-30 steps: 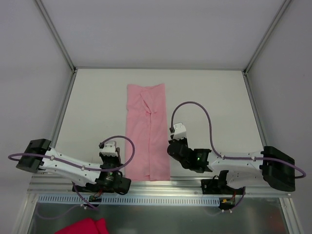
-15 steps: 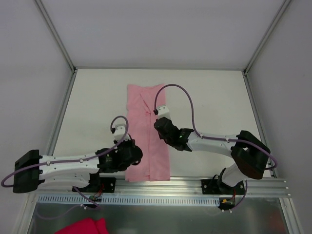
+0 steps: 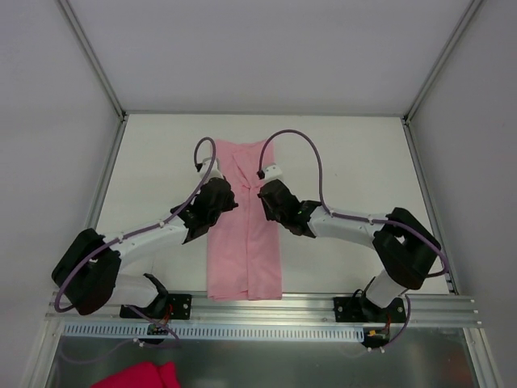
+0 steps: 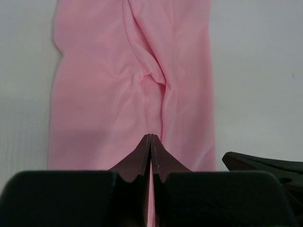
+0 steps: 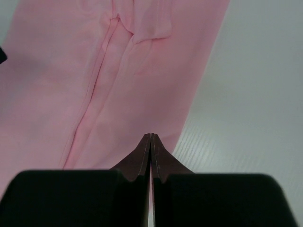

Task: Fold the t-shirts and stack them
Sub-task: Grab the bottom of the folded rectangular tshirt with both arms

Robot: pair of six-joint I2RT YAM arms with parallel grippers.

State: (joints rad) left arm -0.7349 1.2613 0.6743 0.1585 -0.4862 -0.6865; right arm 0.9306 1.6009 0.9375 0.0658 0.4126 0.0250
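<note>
**Both grippers shut over the upper part of the folded pink shirt**

Your left gripper [image 4: 150, 137] is holding its two dark fingers pressed flat together, the tips meeting in a single point. That point is hanging over pink fabric. You cannot tell from its wrist camera whether it is touching the cloth or catching any of it. A sliver of the other arm's black body is showing at 4 o'clock in that view.

Your right gripper [image 5: 150, 136] is doing the same, with its fingers fully together and the tips forming one sharp wedge. It is sitting over the shirt just inside the cloth's 3 o'clock edge, with bare table beginning just beyond. Here too, contact with the cloth is not clear.

From above, the two grippers are facing each other across the shirt's upper part, the left one coming in from 9 o'clock and the right one from 3 o'clock. They are close together but not touching.

The t-shirt [image 3: 242, 250] is lying on the white table [image 3: 355, 162] as a long narrow strip, folded lengthwise, running from 12 o'clock down to the near edge at 6 o'clock. A seam-like crease is running along its length, and a small bunched wrinkle [image 4: 152, 78] is sitting ahead of the left fingertips at 12 o'clock.

Purple cables [image 3: 303, 139] are arching over both wrists. A deep magenta cloth [image 3: 137, 376] is lying off the table at 7 o'clock, below the metal rail [image 3: 266, 307].
</note>
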